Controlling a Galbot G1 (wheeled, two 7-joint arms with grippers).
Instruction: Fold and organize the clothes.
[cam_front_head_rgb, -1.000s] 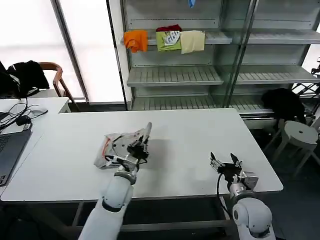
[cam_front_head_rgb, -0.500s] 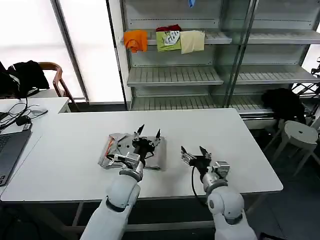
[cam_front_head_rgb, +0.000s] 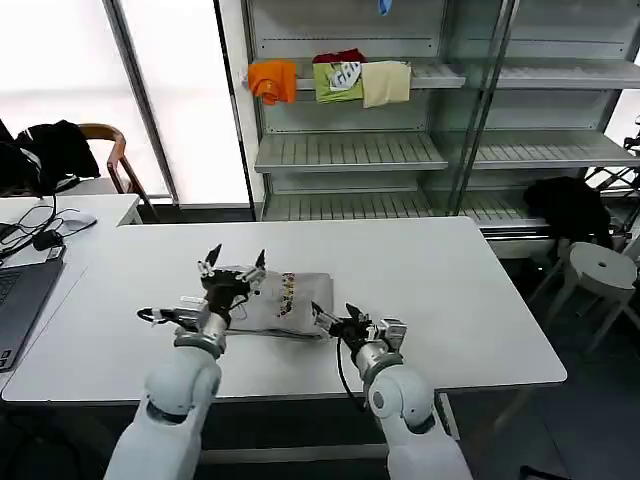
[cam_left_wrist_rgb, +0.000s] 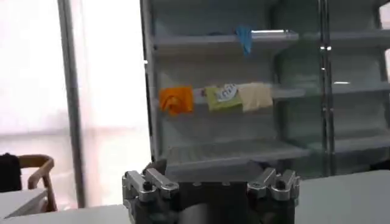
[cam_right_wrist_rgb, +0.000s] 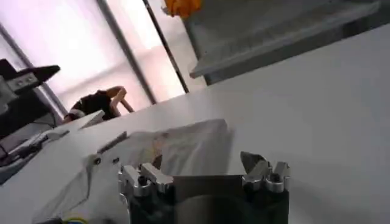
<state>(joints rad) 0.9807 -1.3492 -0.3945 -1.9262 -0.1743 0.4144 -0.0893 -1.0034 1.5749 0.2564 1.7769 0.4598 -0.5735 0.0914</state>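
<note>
The light grey T-shirt (cam_front_head_rgb: 280, 302) lies folded into a small bundle on the white table (cam_front_head_rgb: 450, 290), about midway between the front and back edges and a little toward my left side. Its multicoloured print (cam_front_head_rgb: 288, 295) faces up on the top of the fold.

My left gripper (cam_front_head_rgb: 232, 268) is at the left end of the T-shirt, lifted well above the cloth. Its fingers (cam_front_head_rgb: 212, 262) point forward and are spread wide, and they have hold of nothing.

My right gripper (cam_front_head_rgb: 335, 318) is low over the table at the right front corner of the T-shirt, with its tips just at the edge of the cloth. Its fingers (cam_front_head_rgb: 352, 314) are also apart and nothing is between them. In the right wrist view the T-shirt (cam_right_wrist_rgb: 183, 146) lies just ahead of this gripper (cam_right_wrist_rgb: 204, 171).

On the shelf (cam_front_head_rgb: 350, 150) behind the table hang orange (cam_front_head_rgb: 272, 80), green (cam_front_head_rgb: 337, 80) and cream (cam_front_head_rgb: 385, 82) garments.
</note>
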